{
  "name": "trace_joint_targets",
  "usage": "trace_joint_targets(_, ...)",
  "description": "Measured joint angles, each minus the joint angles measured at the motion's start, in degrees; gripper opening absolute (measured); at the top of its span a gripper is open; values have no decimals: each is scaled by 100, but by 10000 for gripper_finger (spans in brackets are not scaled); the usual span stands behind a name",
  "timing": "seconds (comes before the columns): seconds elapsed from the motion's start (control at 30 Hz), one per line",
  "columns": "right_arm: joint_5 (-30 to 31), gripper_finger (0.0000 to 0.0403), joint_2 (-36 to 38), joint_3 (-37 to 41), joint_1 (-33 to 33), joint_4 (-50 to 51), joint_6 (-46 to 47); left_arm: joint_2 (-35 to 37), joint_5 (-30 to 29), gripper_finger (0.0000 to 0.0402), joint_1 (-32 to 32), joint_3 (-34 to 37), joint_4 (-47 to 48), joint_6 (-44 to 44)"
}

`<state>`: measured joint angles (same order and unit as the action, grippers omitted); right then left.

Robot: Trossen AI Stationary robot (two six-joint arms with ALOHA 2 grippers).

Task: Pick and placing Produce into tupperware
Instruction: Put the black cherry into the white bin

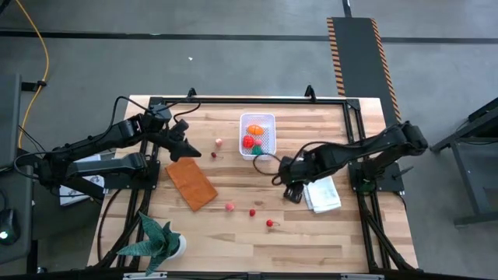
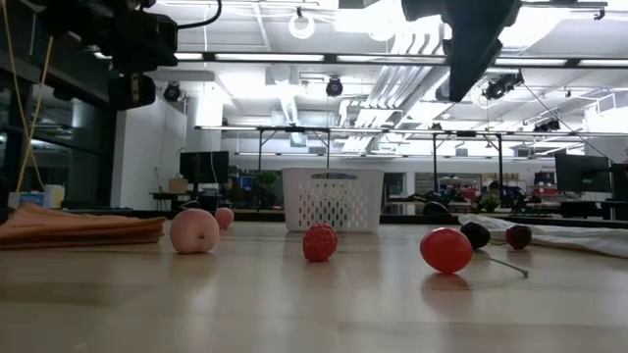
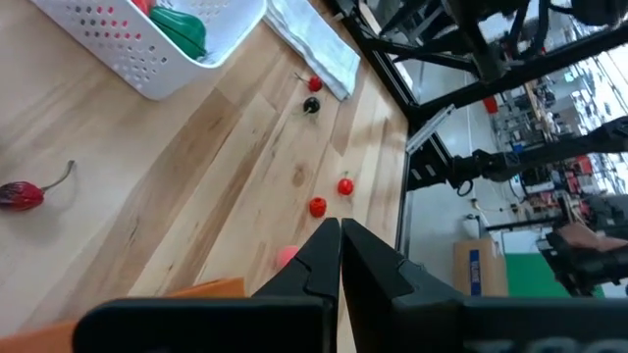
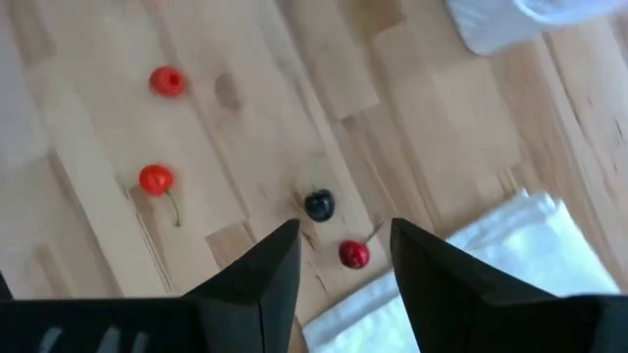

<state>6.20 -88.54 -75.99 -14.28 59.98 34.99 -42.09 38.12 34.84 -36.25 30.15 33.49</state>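
The wooden surface point(image 1: 311, 225) carries the white tupperware point(image 1: 257, 134) at the far middle, already holding an orange, a red and a green piece. The right gripper point(image 4: 343, 257) hangs with its jaws half open and empty above a dark berry point(image 4: 318, 205) and a red berry point(image 4: 354, 255) beside the folded cloth point(image 1: 323, 193); the risk is that these tiny round pieces roll or squirt aside, or that a finger snags the cloth. The left gripper point(image 1: 189, 149), jaws shut and empty, waits at the left.
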Motion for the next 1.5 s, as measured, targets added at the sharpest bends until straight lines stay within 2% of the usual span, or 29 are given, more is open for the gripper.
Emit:
trace_joint_targets(0.13,-31,149,-179,-12,-191,-116,-545,0,27,3,-1,0,0,-24)
trace_joint_targets(0.33,-63,149,-228,-10,-390,-159,-849,2,96,3,1,0,6,-243)
trace_joint_targets(0.6,-9,149,-277,-6,-378,-175,-1159,0,93,3,1,0,237,-501)
trace_joint_targets(0.77,-5,149,-559,-4,-336,-207,-1436,2,94,3,1,0,374,-623)
trace_joint_targets(1.07,-72,149,-1089,-1,-215,-530,-1453,2,93,3,1,0,481,-675)
trace_joint_targets(1.4,-88,149,-1149,28,-88,-631,-1568,2,91,3,1,0,817,-972)
trace_joint_targets(1.5,-363,149,-1133,368,-37,-855,-1422,2,91,3,1,0,839,-988)
